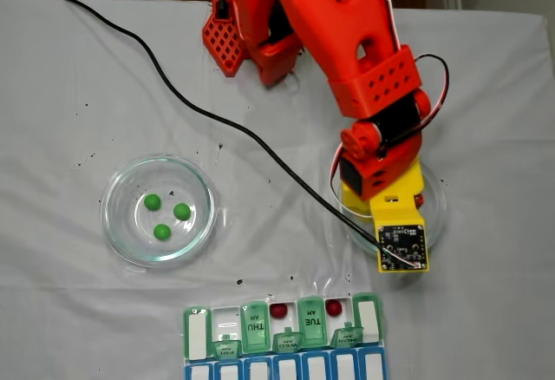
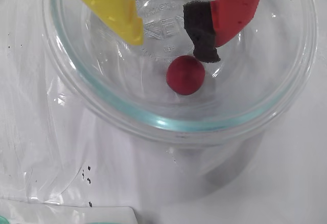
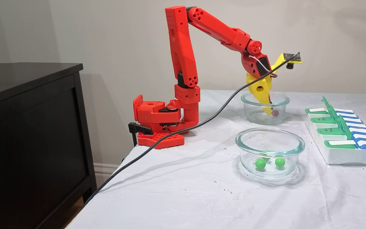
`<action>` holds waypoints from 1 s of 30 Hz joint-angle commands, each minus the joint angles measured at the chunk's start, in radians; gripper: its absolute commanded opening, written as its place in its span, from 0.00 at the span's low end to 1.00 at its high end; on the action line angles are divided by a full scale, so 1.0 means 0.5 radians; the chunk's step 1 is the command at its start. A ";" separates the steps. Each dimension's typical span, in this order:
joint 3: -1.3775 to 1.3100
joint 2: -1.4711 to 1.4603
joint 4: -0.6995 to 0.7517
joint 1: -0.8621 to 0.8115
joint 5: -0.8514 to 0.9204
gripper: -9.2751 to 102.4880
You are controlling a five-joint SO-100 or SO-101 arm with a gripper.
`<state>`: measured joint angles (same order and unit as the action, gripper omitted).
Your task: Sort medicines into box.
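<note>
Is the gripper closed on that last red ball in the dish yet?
No, open. In the wrist view the gripper straddles the dish, and the red ball lies on the glass just below the fingertips, ungripped.

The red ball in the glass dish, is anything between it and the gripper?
Nothing visible. The gripper is open inside the glass dish, with the red ball just beyond its fingertips, bare glass between them.

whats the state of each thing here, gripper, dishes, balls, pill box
gripper: open, fingers inside the right glass dish, gripping nothing
red ball: loose on the dish floor, just below the fingers
right glass dish: holds one red ball
left glass dish: holds three green balls
pill box: some green lids up, two red balls in open slots
</note>
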<state>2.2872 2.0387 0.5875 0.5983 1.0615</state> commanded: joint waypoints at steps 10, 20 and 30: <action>-0.239 -0.123 -0.184 0.018 0.043 0.25; -0.267 -0.181 -0.273 0.003 0.055 0.26; -0.362 -0.362 -0.408 0.006 0.107 0.08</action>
<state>2.2319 1.8745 0.4004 0.5998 1.0968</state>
